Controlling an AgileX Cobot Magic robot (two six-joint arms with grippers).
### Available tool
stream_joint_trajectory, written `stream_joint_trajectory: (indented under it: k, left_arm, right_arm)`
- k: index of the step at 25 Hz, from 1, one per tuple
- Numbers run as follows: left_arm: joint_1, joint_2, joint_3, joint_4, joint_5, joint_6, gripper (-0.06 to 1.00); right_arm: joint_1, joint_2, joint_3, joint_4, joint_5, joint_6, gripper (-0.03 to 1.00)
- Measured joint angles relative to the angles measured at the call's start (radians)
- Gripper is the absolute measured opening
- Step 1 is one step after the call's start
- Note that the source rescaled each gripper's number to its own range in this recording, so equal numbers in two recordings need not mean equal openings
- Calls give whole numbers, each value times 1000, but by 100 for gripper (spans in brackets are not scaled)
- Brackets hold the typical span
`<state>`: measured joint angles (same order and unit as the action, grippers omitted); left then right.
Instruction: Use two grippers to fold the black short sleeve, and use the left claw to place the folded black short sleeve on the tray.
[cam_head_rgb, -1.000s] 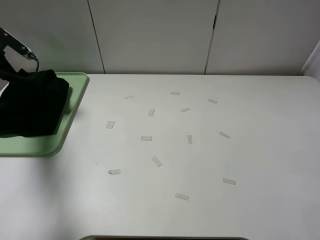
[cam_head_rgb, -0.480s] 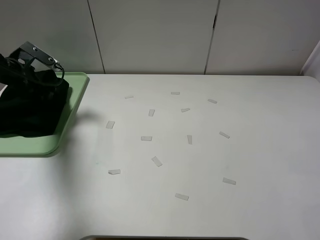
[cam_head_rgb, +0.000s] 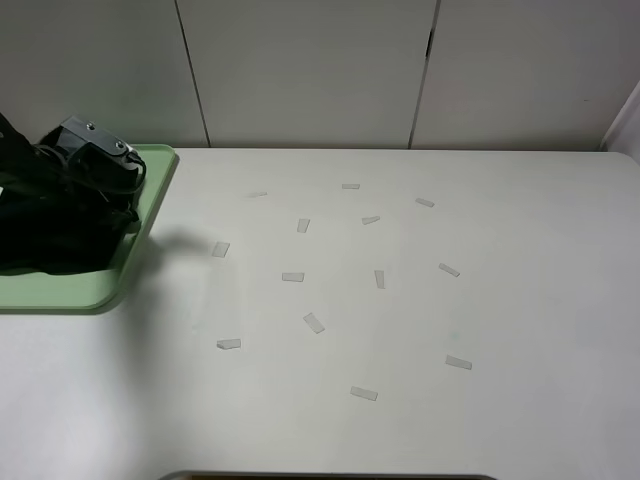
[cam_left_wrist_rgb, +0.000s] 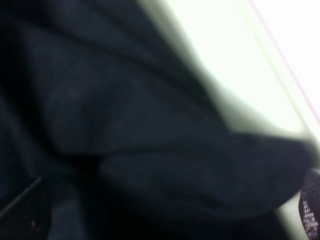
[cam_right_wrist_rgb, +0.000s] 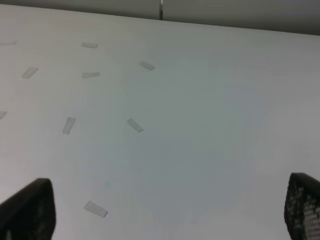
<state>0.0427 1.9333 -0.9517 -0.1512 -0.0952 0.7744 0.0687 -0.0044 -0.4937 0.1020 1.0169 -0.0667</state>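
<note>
Lowered since a moment ago, the left claw (cam_head_rgb: 85, 165) hangs over the folded black cloth short sleeve (cam_head_rgb: 55, 225) lying on the pale green plastic tray (cam_head_rgb: 150, 195); its jaws' state I cannot tell. Right gripper (cam_right_wrist_rgb: 165, 210) jaws spread wide above the white desk (cam_head_rgb: 400, 300).

White tabletop (cam_head_rgb: 520, 300) filling most of the exterior high view, matte and pale. Scattered across its middle — 13 small clear strips (cam_head_rgb: 314, 322), flat on the surface, turned various ways and none touching another. Nearest the front edge, 1 strip (cam_head_rgb: 364, 394); farthest back, 1 (cam_head_rgb: 350, 186) close to the wall. Behind the table, pale wall panels (cam_head_rgb: 310, 70) split by 2 dark vertical seams. At the bottom edge, a dark curved rim (cam_head_rgb: 330, 476), only partly seen. In the right wrist view — the same tabletop (cam_right_wrist_rgb: 210, 150) with several strips (cam_right_wrist_rgb: 134, 125), well apart.
</note>
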Motion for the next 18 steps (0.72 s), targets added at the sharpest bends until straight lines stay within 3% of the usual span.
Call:
stream_joint_trajectory:
  k: [7,14,18]
  left_arm:
    - [-125,-155,0,0,111,-79,100]
    - [-308,-404,1,0,309,-229,100]
    - [-347,-549,44,3,326,-314,100]
  right_arm:
    - [0,0,0,0,0,0,100]
    - [0,0,0,0,0,0,100]
    - [0,0,0,0,0,0,100]
